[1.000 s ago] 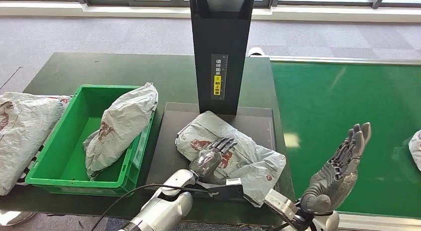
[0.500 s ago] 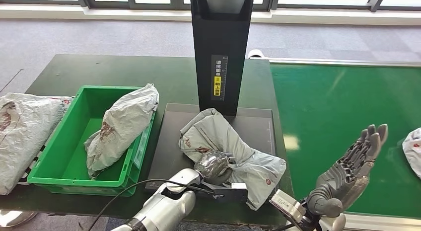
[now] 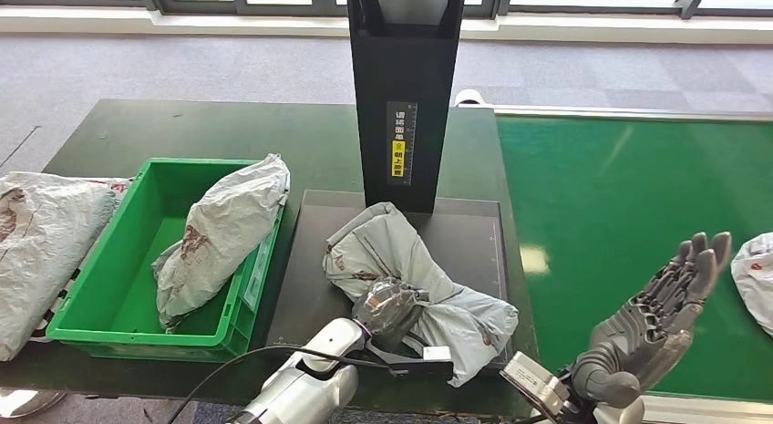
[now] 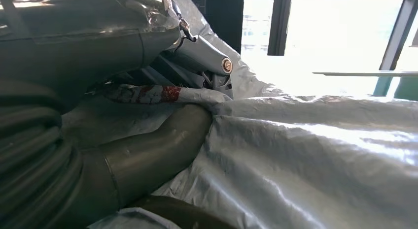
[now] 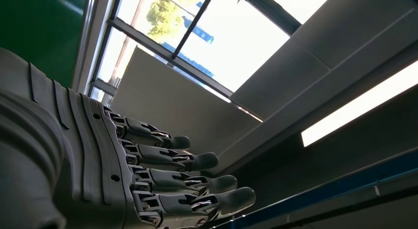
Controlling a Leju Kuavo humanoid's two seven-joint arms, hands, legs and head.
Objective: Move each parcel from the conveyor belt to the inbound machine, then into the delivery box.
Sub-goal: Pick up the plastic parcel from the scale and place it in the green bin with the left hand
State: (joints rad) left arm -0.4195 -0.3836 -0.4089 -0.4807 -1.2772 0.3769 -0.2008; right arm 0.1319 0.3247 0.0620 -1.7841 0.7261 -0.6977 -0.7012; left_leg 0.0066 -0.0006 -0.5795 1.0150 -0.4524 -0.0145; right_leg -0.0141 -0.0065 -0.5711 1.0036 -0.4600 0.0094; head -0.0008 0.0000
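- The left hand [image 3: 390, 307] grips a grey parcel [image 3: 419, 278], its fingers closed into the crumpled plastic; the left wrist view shows the thumb [image 4: 162, 150] pressed against the film, a fold with red print caught under the fingers
- That parcel lies on the dark platform of the inbound machine [image 3: 310, 260], just near of its black upright column [image 3: 403, 96]; the bag is bunched in the middle where the hand holds it
- The right hand [image 3: 652, 324] is raised over the near edge of the green conveyor belt [image 3: 620, 196], palm up, fingers straight and spread, holding nothing
- A second parcel [image 3: 755, 280] lies on the belt at the far right edge, right of the raised hand and apart from it
- The green delivery box [image 3: 118, 324] sits left of the machine platform; another parcel [image 3: 223, 232] leans inside it, its far end resting over the right rim
- A larger grey bag [image 3: 41, 251] lies on the table left of the box, touching it
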